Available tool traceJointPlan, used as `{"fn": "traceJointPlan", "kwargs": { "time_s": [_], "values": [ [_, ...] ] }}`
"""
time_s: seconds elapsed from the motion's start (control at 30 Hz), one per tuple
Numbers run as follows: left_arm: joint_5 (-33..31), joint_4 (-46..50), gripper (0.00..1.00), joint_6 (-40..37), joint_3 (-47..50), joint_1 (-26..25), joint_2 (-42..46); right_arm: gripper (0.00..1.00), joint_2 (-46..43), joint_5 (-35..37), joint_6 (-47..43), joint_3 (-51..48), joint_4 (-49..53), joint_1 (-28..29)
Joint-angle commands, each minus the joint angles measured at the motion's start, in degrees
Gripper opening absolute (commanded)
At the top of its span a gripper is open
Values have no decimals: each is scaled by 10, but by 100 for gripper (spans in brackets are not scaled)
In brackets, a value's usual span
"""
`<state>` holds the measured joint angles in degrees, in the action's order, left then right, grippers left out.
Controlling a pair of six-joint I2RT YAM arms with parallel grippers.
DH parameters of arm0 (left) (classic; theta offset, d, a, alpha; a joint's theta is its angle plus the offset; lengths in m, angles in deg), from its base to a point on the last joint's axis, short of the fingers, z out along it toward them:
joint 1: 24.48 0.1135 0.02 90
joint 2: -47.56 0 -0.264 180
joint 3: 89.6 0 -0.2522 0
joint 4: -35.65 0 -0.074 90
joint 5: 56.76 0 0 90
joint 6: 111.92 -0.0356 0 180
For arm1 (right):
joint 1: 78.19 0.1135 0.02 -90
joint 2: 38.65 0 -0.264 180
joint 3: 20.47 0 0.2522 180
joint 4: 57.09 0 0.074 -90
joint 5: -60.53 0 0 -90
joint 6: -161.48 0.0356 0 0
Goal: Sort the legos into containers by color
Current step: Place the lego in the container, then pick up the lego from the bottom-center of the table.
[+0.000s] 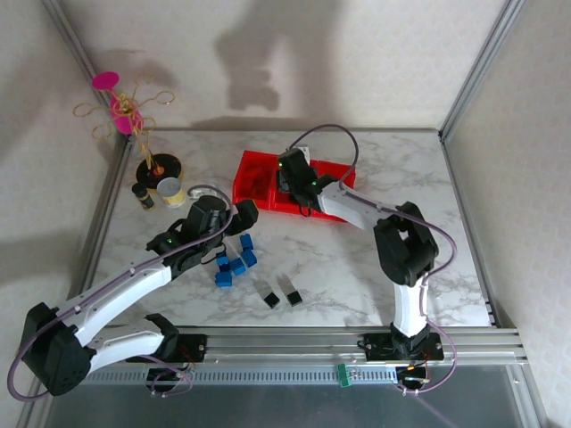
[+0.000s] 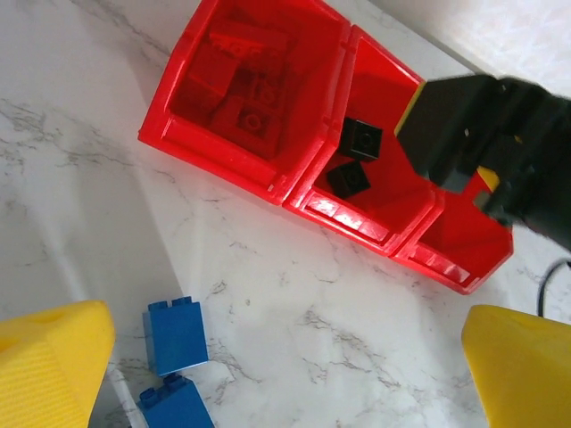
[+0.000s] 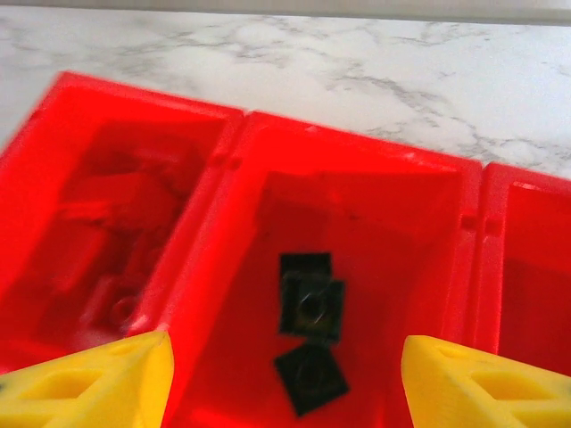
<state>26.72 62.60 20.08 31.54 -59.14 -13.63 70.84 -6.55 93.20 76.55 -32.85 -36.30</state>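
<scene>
The three joined red containers (image 1: 252, 167) stand at the back middle of the table. The left one holds red legos (image 2: 241, 85), and the middle one holds black legos (image 3: 310, 303). My right gripper (image 1: 292, 181) hangs open over the middle container (image 3: 357, 192), its yellow fingers (image 3: 94, 388) spread wide with nothing between them. My left gripper (image 1: 241, 217) is open too, high above the table near a cluster of blue legos (image 1: 234, 263). Two of them lie by its left finger (image 2: 53, 366). Two more black legos (image 1: 281, 299) sit on the marble nearer the front.
A black pot with a wire ornament (image 1: 158, 166) and two small jars (image 1: 169, 191) stand at the back left. The right container (image 3: 535, 294) looks bare inside. Metal frame posts run along both sides.
</scene>
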Motion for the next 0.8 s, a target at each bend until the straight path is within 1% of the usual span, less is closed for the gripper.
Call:
{"fn": "traceJointPlan", "kwargs": {
  "time_s": [0.0,0.17,0.3,0.5,0.77],
  "values": [
    [12,19,100,3,4,6,27,70,-52,-25,16,-50,5,35],
    [27,39,100,11,31,5,63,74,-112,-47,42,-133,22,73],
    [39,64,100,15,49,4,91,77,-155,-61,77,-184,58,102],
    [66,84,100,23,83,1,128,80,-211,-48,141,-257,105,166],
    [90,96,100,27,111,-18,168,80,-254,-47,234,-334,132,251]
  ]
}}
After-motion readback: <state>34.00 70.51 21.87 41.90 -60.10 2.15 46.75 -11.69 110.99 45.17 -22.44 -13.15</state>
